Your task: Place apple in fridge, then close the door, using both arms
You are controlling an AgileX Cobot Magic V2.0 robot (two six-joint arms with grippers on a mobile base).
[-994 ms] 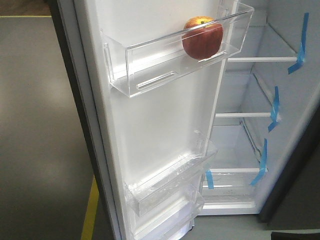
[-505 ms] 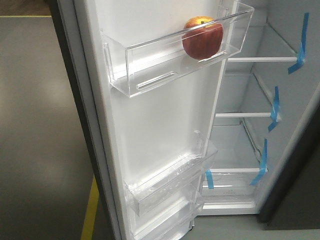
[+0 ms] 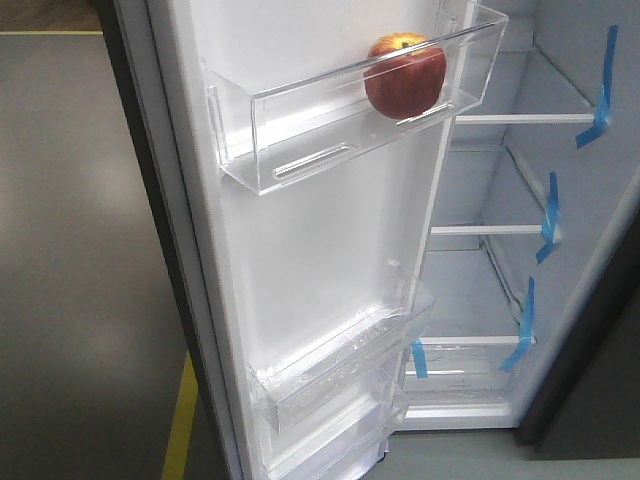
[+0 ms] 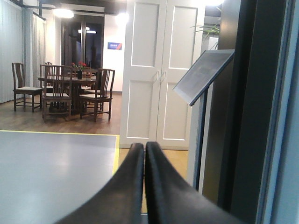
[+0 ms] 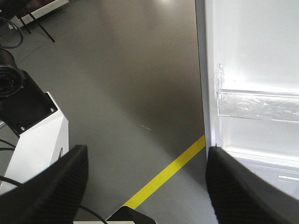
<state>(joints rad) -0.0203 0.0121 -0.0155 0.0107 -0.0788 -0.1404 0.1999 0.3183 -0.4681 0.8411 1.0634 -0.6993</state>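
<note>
The red apple point(image 3: 404, 76) with a yellow top rests in the upper clear bin point(image 3: 300, 125) of the open door point(image 3: 320, 260). Behind the door on the right is the fridge point(image 3: 500, 250), white inside, its shelves marked with blue tape. No gripper shows in the front view. In the left wrist view my left gripper point(image 4: 144, 146) is shut on nothing, pointing past the door's dark outer side point(image 4: 261, 107). My right gripper point(image 5: 146, 156) is open and empty above the floor, its right finger point(image 5: 243, 186) close to the door's lower inner edge point(image 5: 211, 93).
Grey floor with a yellow line point(image 5: 168, 172) lies left of the door. The robot's white base point(image 5: 32, 140) sits at lower left in the right wrist view. A sign stand point(image 4: 203, 79), white double doors point(image 4: 161, 70) and a dining table with chairs point(image 4: 65, 91) stand beyond.
</note>
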